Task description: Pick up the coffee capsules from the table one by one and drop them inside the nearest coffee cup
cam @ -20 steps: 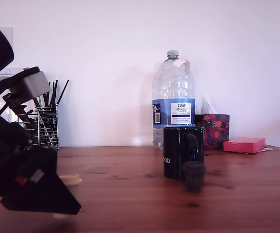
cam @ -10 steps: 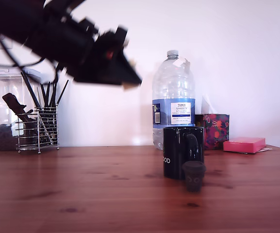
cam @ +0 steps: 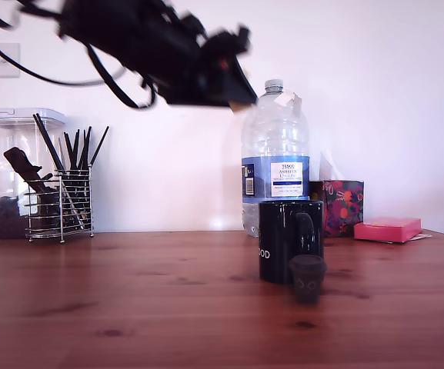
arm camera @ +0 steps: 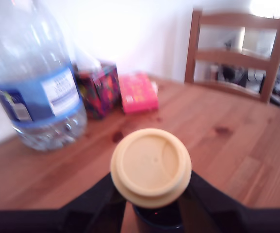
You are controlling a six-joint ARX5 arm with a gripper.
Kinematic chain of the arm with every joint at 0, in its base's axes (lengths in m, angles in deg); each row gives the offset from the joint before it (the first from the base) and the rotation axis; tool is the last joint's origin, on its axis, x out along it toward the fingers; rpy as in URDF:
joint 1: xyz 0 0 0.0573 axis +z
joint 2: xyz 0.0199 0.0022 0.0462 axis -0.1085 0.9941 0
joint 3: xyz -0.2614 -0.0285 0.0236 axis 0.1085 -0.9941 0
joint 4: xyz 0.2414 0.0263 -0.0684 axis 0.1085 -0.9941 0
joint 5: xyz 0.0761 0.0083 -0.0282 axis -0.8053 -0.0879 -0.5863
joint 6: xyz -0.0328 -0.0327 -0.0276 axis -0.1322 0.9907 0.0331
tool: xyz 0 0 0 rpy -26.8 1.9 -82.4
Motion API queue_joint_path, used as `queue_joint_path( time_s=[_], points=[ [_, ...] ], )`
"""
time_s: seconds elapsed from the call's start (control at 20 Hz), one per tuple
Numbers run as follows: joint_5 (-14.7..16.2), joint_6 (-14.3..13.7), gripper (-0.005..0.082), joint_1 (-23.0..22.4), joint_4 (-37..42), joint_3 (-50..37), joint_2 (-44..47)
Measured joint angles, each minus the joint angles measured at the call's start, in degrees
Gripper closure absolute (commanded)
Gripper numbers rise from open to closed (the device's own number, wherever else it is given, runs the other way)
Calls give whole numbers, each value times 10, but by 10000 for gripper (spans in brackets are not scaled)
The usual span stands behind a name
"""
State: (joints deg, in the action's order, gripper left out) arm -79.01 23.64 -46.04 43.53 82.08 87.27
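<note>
Gripper hangs high in the air, above and toward the exterior view's left of the black mug, its black fingers pinching the cream coffee capsule by its sides. In the wrist view the capsule's flat round face fills the centre, with the mug's dark opening showing just beneath it.

On the reddish-brown wooden table the mug stands upright, with white letters "OD" low on its side. A black coffee capsule sits on the wood just in front of the mug, close to its handle.

Behind the mug stands a large clear water bottle with a blue label. To the exterior view's right of it are a patterned box and a flat pink box. At the exterior view's far left, a wire holder of dark utensils stands beside a clear lidded container. A plain white wall backs the table. The wrist view also shows a wooden chair at the table's far edge.
</note>
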Motion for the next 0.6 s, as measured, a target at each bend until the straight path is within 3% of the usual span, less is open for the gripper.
queue_joint_path(
  time_s=[0.35,0.6],
  points=[
    [25,0,576,0,-177,194,142],
    [42,0,576,0,-248,270,191]
  ],
)
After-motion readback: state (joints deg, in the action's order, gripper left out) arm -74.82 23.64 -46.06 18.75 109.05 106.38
